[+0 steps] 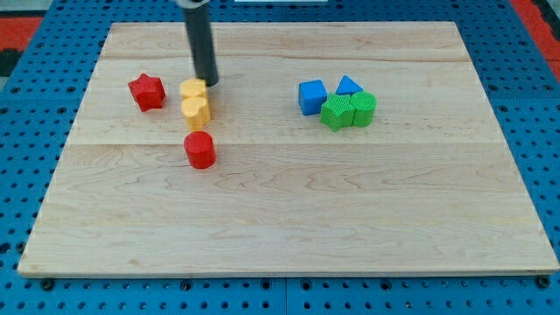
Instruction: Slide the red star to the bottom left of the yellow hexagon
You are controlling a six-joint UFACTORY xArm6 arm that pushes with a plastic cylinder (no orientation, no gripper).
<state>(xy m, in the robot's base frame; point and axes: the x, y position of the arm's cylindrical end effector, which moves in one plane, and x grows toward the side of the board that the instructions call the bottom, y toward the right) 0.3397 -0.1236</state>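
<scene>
Task not yet done: red star (147, 91) lies at nine o'clock of yellow hexagon (193, 89), apart; my tip (210, 83), a rod tool grasping nothing, at its two o'clock.

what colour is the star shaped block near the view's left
Red. The red star shows best in the camera view, left of the yellow blocks.

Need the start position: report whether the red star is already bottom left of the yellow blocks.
Not yet: red star block sits left of, level with them.
</scene>
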